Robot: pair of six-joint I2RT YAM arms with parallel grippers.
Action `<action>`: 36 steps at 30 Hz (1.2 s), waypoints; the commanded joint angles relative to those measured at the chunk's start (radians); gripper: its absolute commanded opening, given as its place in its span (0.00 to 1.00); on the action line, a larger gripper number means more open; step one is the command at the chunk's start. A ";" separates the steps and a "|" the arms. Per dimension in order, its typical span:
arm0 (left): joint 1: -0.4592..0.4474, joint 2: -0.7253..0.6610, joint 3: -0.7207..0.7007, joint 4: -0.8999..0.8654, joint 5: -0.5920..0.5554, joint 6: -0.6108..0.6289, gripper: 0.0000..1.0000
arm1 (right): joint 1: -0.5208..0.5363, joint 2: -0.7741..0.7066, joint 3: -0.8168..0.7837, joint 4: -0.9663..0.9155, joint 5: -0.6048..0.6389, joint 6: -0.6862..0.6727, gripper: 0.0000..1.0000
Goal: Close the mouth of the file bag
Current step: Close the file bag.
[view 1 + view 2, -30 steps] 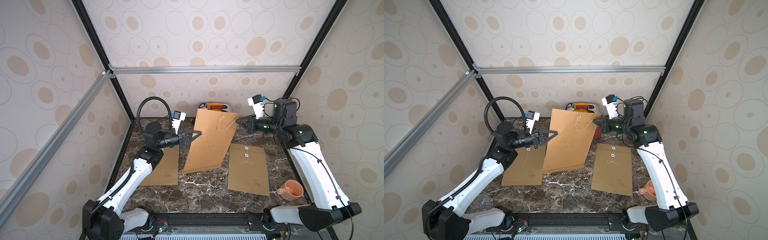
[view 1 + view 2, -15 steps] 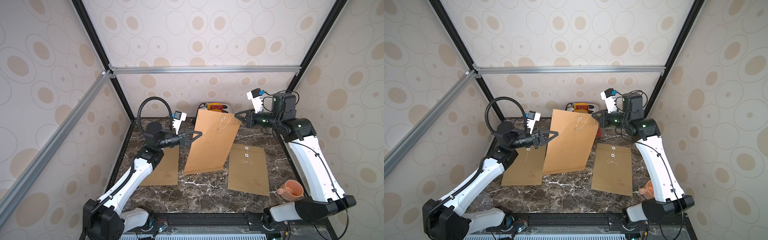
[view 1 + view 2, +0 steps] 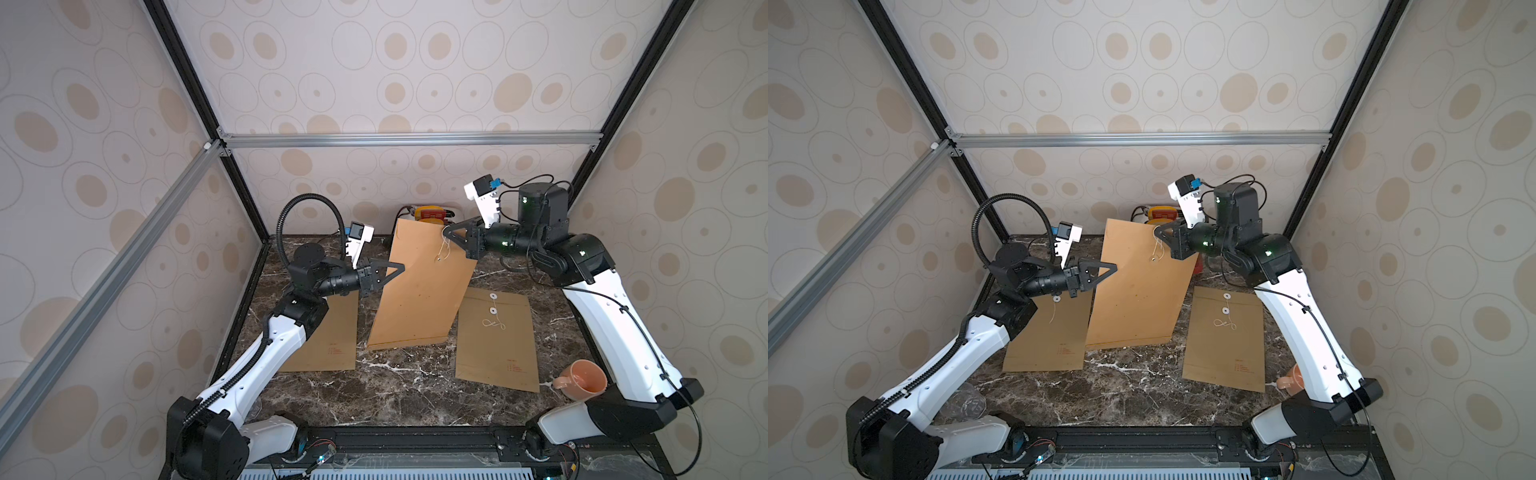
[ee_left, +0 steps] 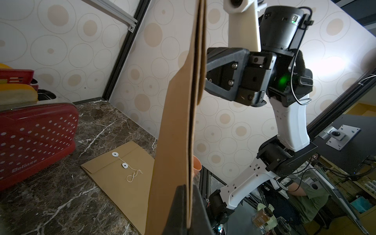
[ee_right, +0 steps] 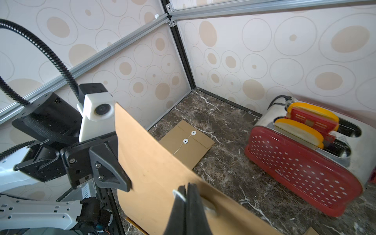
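Kraft-paper file bag [image 3: 415,299] stands tilted at the centre of the table [image 3: 395,386], left gripper [image 3: 400,266] clamped shut on its 9 o'clock edge, right gripper [image 3: 446,233] pinching the string [image 3: 445,248] near 1 o'clock, where a hard tug would likely slip the string or twist the bag loose.

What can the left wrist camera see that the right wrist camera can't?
Only the left wrist view shows the right gripper, the envelope with the curly string lying flat, and a bit of the orange cup. Only the right wrist view shows the left gripper, the envelope with the straight string, and the file bag's string pinched at the right gripper's own tips. Both show the held-up file bag, the red toaster and the marble table.
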 commanded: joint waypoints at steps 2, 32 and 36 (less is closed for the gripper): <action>-0.008 0.001 0.031 0.029 0.012 -0.005 0.00 | 0.052 0.027 0.029 -0.014 0.055 -0.019 0.00; -0.015 0.007 0.015 0.119 0.021 -0.073 0.00 | 0.200 0.013 -0.022 0.034 0.125 0.022 0.00; -0.014 0.008 0.012 0.135 0.019 -0.084 0.00 | 0.219 -0.024 -0.095 0.089 0.108 0.067 0.00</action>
